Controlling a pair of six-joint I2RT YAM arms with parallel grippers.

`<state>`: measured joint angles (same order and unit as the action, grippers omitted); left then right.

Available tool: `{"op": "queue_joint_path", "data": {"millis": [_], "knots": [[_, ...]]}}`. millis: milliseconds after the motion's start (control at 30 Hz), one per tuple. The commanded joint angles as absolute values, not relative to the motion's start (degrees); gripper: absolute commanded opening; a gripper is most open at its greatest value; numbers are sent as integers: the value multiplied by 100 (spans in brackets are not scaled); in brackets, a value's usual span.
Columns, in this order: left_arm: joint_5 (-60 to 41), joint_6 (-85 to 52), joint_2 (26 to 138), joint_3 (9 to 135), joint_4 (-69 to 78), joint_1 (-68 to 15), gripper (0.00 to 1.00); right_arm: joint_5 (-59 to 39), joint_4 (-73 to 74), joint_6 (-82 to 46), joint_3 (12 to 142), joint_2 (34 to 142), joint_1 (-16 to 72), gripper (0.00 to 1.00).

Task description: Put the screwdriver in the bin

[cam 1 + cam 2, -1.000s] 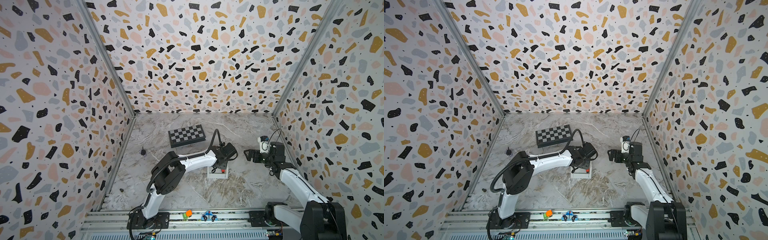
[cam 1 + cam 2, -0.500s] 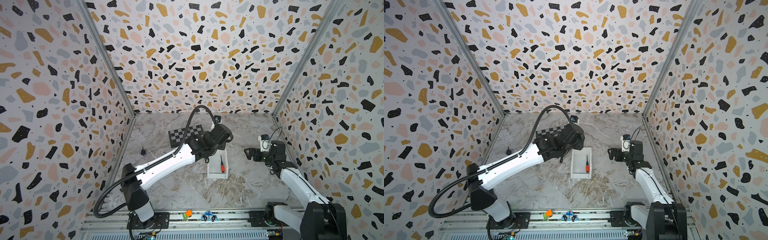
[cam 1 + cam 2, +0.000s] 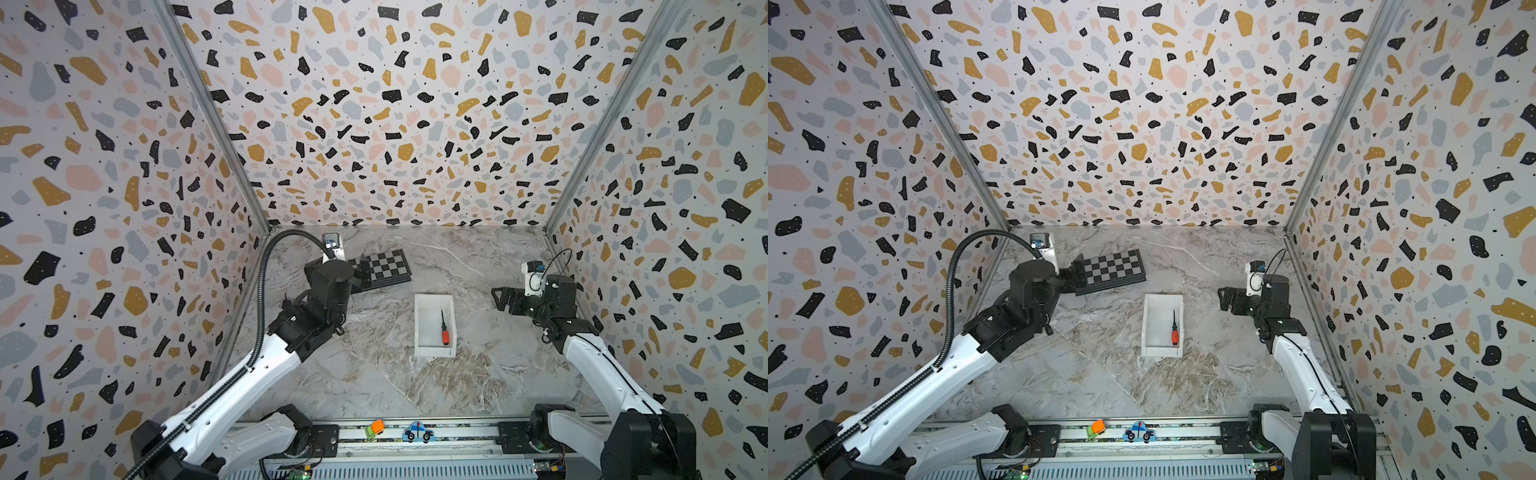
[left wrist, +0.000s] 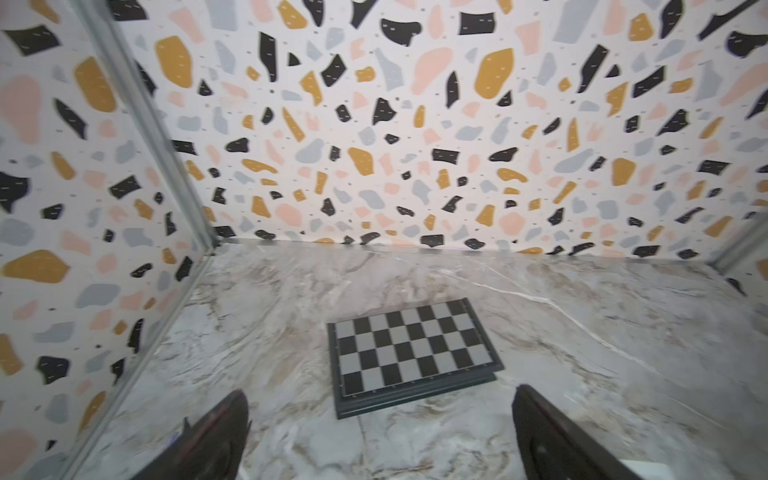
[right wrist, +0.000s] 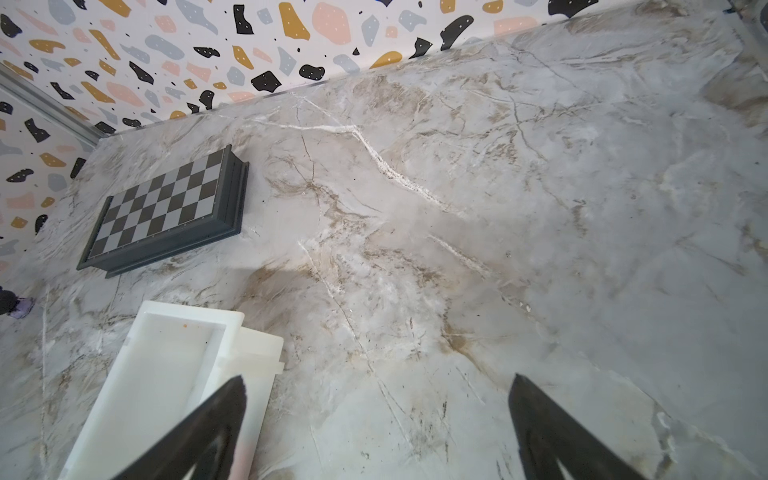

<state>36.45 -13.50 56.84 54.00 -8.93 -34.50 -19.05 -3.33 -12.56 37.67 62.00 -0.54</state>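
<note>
The small screwdriver (image 3: pixel 444 328) with the orange-red handle lies flat inside the white rectangular plastic bin (image 3: pixel 434 353), near its right wall, while the left gripper (image 4: pixel 380 390) by the black-and-grey chessboard (image 3: pixel 384 268) and the right gripper (image 5: pixel 378 377) beside the bin both stand spread wide, empty.

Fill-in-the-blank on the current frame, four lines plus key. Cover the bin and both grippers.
1. The bin holds the ____.
2. The left gripper has its jaws ____.
3. The left wrist view shows a ____ just beyond that gripper.
4. The right gripper grips ____.
Missing words: screwdriver; open; chessboard; nothing.
</note>
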Motion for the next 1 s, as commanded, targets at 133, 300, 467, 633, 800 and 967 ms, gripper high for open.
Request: {"op": "queue_joint_path", "data": {"millis": [133, 300, 467, 633, 800, 967], "knots": [[4551, 170, 4563, 3340, 1797, -2615, 100, -1877, 613, -1424, 3502, 5656, -77, 99], [3920, 463, 4351, 2285, 2671, -1796, 100, -1865, 729, -1194, 3428, 5424, -70, 99], [3463, -17, 4619, 1078, 4501, -1339, 100, -1629, 753, -1065, 3368, 5429, -70, 99], [3129, -25, 5024, 274, 5811, -1320, 100, -1327, 1106, -868, 3172, 5584, -70, 99], [2997, 252, 5556, 128, 6166, -1301, 100, -1180, 2589, -502, 2419, 5700, -68, 99], [3005, 258, 6425, 142, 6937, -1285, 100, -670, 3767, -269, 1902, 6201, -54, 99]]}}
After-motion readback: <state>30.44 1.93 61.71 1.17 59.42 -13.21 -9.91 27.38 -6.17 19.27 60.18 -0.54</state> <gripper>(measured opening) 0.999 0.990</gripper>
